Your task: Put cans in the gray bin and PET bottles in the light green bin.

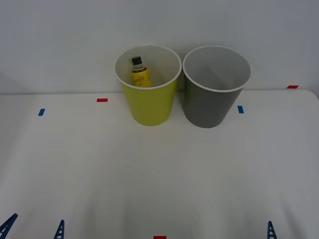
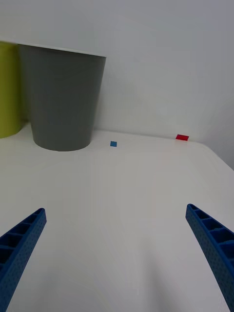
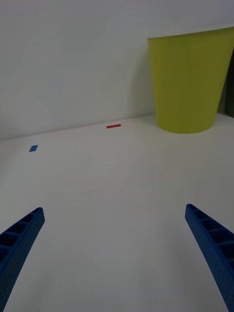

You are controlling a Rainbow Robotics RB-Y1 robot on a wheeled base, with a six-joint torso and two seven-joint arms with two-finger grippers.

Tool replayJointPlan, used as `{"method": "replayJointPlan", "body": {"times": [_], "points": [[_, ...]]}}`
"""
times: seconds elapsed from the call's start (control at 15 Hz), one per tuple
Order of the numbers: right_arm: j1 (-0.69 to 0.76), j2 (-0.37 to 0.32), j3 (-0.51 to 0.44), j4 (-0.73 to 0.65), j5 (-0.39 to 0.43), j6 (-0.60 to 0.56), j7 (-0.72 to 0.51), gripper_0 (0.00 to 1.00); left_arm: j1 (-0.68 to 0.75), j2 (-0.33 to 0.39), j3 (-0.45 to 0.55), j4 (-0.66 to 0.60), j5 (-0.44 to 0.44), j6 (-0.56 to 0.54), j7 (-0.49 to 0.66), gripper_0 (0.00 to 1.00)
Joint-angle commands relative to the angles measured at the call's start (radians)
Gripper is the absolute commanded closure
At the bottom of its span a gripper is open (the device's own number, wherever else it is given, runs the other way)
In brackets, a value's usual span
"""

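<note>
Blue ribbed fingers of the left gripper (image 3: 114,253) and right gripper (image 2: 114,253) hang spread and holding nothing over the near white table (image 1: 159,174). Red and blue tape marks (image 1: 102,100) lie beyond. Farthest, the light green bin (image 1: 149,107) stands just beside the gray bin (image 1: 209,107); the front view looks inside at the yellow PET bottle (image 1: 140,73), upright.

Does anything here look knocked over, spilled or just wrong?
Nothing stands out. The yellow bottle stands inside the light green bin, the gray bin is upright beside it, and the table shows no spills.
</note>
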Motion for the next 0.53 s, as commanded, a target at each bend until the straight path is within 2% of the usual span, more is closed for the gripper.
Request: {"method": "replayJointPlan", "body": {"times": [0.07, 0.53], "points": [[0.000, 0.000, 0.000, 0.000, 0.000, 0.000, 0.000, 0.00, 0.000, 0.000, 0.000, 0.000, 0.000, 0.000, 0.000, 0.00], [0.000, 0.000, 0.000, 0.000, 0.000, 0.000, 0.000, 0.00, 0.000, 0.000, 0.000, 0.000, 0.000, 0.000, 0.000, 0.00]]}}
